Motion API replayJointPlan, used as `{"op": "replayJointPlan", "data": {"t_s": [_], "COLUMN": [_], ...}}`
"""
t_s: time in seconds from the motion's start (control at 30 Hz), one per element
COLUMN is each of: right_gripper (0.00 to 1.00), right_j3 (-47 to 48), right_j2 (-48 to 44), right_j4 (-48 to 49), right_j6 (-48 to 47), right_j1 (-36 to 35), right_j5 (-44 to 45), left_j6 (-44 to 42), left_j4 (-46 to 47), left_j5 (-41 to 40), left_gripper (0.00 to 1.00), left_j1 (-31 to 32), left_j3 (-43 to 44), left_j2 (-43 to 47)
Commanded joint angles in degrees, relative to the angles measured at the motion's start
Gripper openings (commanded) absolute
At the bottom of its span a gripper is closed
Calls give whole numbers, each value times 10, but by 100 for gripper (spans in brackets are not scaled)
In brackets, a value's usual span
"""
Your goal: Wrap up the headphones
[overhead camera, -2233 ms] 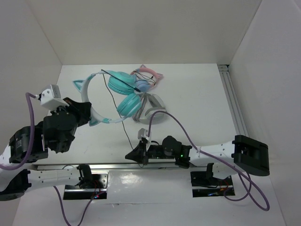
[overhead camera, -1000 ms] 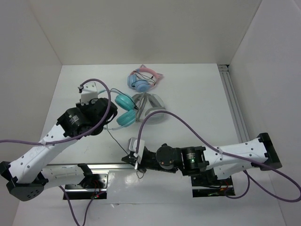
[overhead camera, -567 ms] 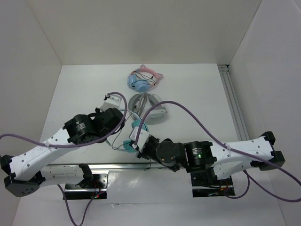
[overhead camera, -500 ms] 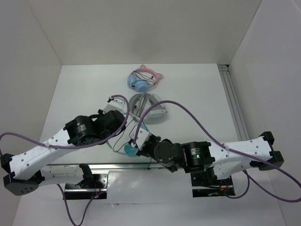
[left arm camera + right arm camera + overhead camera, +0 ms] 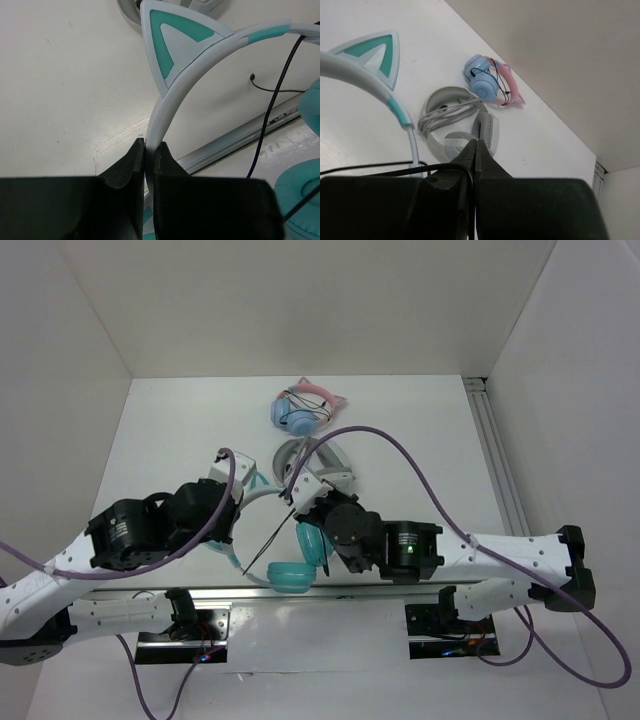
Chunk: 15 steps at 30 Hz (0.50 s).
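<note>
Left gripper is pinched tight on the pale headband of the headphones, which I see at the near edge of the table, between both arms. Right gripper is closed on the black cable, which runs straight. Grey-white headphones sit just behind.

Teal headphones with pale-blue headband, black cable, white table.

My bench: a white table, glare at its near edge. Plain white walls box it on three sides. Aluminium rail along the right edge.
</note>
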<state>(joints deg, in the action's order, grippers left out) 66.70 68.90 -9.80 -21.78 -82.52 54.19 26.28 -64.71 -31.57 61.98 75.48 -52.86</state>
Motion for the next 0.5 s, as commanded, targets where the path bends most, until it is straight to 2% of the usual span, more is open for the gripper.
{"op": "replayJointPlan", "data": {"t_s": [0.0, 0.27, 0.47], "right_gripper": [6, 16, 12], "right_j3": [4, 11, -30], "right_j2": [-50, -55, -62], "right_j4": [62, 26, 43], "right_j6": [-3, 27, 68], "right_j1": [40, 157, 209], "right_j5": [0, -149, -257], "left_j6": [-40, -56, -49], "left_j4": [-9, -15, -33], "left_j5": [55, 87, 71], "left_gripper": [0, 0, 0], "left_j1": [2, 2, 2], "left_j3": [19, 36, 81], "left_j2": [7, 24, 24]}}
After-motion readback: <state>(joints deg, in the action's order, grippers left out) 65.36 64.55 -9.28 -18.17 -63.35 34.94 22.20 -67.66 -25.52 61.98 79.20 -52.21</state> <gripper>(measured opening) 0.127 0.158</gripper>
